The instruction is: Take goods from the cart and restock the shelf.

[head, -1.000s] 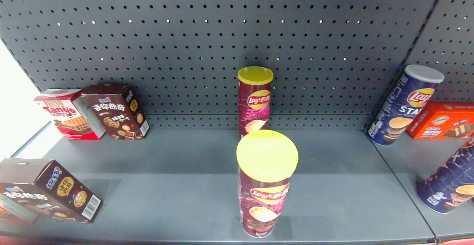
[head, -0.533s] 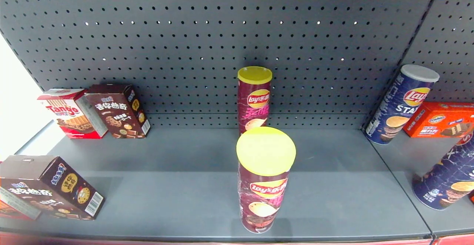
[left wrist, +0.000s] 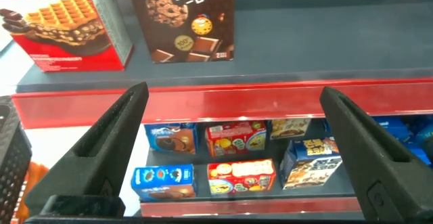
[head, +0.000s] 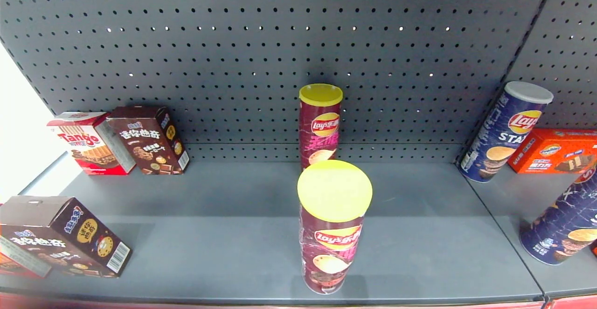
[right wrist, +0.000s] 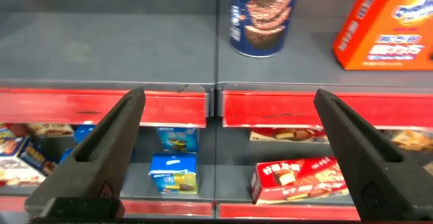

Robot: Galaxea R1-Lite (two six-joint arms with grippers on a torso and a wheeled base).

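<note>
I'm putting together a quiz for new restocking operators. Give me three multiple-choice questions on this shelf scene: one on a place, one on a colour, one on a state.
1. Where does the front maroon can stand?
A. Ahead of the rear maroon can, near the front edge of the shelf
B. Among the boxes at the left
C. On its side against the back panel

2. What colour is its lid?
A. White
B. Yellow
C. Red

3. How is the left gripper?
A. Shut on a can
B. Shut on a box
C. Open, holding nothing

Answers:
1 A: the head view shows it upright, in line before the rear can.
2 B: its round top is yellow.
3 C: in the left wrist view its fingers stand wide apart with nothing between them.
</note>
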